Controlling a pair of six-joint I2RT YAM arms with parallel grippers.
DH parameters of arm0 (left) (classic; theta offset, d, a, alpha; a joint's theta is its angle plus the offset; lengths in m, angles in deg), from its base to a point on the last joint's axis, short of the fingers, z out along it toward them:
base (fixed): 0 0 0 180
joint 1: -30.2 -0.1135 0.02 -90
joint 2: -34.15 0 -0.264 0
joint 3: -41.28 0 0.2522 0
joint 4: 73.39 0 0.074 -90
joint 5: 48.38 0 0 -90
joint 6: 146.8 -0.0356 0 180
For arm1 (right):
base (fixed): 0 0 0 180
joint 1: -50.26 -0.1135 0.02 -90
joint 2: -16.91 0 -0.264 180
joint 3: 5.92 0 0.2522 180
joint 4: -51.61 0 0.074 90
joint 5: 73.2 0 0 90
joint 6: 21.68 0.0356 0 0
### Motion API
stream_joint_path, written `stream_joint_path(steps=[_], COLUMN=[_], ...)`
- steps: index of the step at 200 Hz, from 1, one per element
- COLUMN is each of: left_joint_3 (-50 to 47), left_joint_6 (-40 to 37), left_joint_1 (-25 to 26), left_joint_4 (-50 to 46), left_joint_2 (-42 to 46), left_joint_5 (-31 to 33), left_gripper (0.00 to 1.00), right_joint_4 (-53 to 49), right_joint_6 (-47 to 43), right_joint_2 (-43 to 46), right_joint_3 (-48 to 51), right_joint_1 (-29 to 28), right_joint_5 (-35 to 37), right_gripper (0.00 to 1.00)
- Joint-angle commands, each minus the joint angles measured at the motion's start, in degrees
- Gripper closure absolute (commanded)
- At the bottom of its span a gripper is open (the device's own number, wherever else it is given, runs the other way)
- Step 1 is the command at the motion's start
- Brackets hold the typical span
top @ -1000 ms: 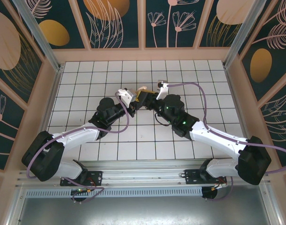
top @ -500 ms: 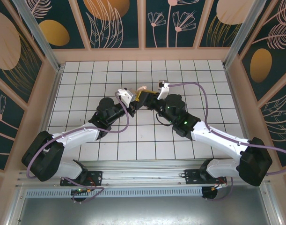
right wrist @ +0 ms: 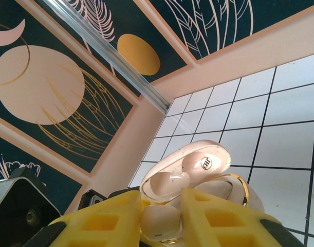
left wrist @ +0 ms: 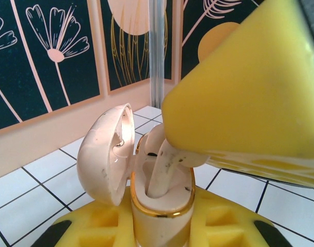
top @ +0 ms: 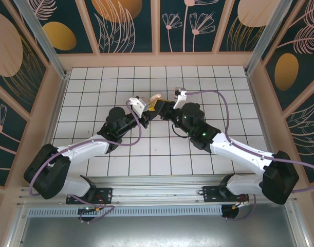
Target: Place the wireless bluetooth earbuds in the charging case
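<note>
Left gripper (top: 147,110) left of centre in the top view, clamped on the upright charging case (left wrist: 162,208), lid (left wrist: 105,154) swung open leftward, earbud (left wrist: 161,174) stem-down in its socket, right gripper (top: 165,107) just right of it, fingers pinched on that earbud

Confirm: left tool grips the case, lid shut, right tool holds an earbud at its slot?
The lid is open, not shut; the left wrist view shows it swung back. The rest holds: left tool grips the case, right tool holds an earbud at its slot.
</note>
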Motion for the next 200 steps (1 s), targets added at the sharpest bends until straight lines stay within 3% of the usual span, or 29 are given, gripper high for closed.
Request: stream_joint_path(steps=[1,73,200], left_joint_3=[2.06,2.55,4.83], left_joint_6=[1.1,-0.01,-0.53], left_joint_1=[0.54,0.55,0.55], left_joint_4=[11.5,9.82,6.96], left_joint_2=[3.08,3.36,3.15], left_joint_5=[-1.85,-2.63,-11.02], left_gripper=[0.86,0.86,0.85], right_joint_4=[-7.92,-14.46,-25.57], right_joint_6=[-0.3,-5.53,-19.71], right_joint_2=[-2.06,-3.18,-0.68], right_joint_3=[0.13,-2.73,-4.91], right_joint_1=[0.21,0.01,3.0], right_joint_5=[0.35,-0.25,-6.74], right_gripper=[0.75,0.78,0.78])
